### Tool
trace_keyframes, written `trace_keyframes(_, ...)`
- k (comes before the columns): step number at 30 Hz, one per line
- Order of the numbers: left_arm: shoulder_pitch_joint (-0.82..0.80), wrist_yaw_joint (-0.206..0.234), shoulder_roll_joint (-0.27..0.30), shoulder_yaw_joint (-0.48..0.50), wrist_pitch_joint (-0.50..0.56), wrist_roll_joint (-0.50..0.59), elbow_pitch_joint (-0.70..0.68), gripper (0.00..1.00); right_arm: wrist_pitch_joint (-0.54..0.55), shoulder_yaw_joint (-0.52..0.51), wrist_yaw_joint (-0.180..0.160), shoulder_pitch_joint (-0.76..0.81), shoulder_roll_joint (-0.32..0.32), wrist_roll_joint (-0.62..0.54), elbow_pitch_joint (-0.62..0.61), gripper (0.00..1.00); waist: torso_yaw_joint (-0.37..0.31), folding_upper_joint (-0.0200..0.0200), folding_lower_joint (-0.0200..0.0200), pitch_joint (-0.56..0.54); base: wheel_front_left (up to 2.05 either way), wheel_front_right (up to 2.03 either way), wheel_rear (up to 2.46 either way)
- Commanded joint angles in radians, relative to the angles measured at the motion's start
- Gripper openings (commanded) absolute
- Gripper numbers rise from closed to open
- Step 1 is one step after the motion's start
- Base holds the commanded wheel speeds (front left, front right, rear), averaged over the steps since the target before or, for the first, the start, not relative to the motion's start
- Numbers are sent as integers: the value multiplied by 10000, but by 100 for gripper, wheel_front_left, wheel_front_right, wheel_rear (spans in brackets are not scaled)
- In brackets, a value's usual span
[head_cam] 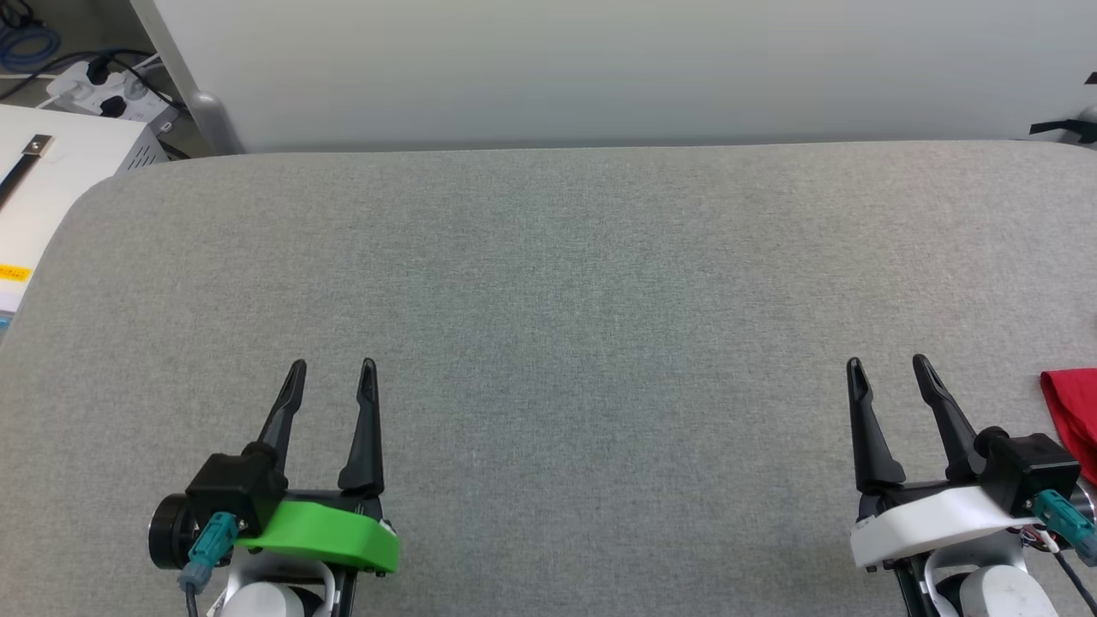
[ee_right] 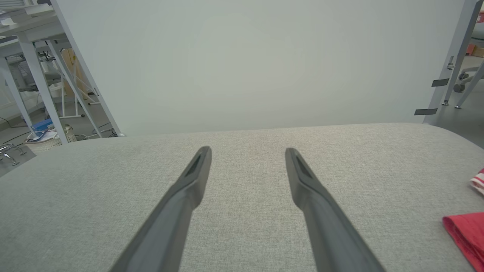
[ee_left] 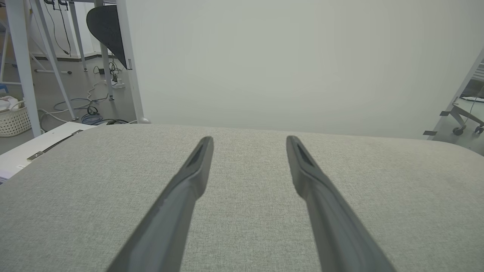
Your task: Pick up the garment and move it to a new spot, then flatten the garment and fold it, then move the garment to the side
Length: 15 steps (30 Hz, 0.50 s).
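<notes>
A corner of the red garment lies at the right edge of the grey table, mostly cut off by the head view's border. The right wrist view catches its red cloth and a bit of striped trim at the lower right. My right gripper is open just left of the garment, apart from it, fingers spread over bare fabric. At the lower left my left gripper is open too, its fingers wide apart with nothing between them.
A pale partition wall runs along the table's far edge. A white cabinet with a power strip and cables behind it sits at the left. Table legs and a white basket are beyond the left corner.
</notes>
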Motion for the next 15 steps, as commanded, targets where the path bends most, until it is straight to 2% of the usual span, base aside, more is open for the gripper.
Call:
trace_keyframes(1,66,-44,-45,27,-57,9,5,100,-74,-27,-6,-67,17,-87,20,100,-9,-1,1,-7,0,0,0)
trace_keyframes(15,69,-25,-48,-12,-57,-179,-46,100,-93,9,-6,-126,74,-80,77,100,-102,-1,1,42,0,0,0)
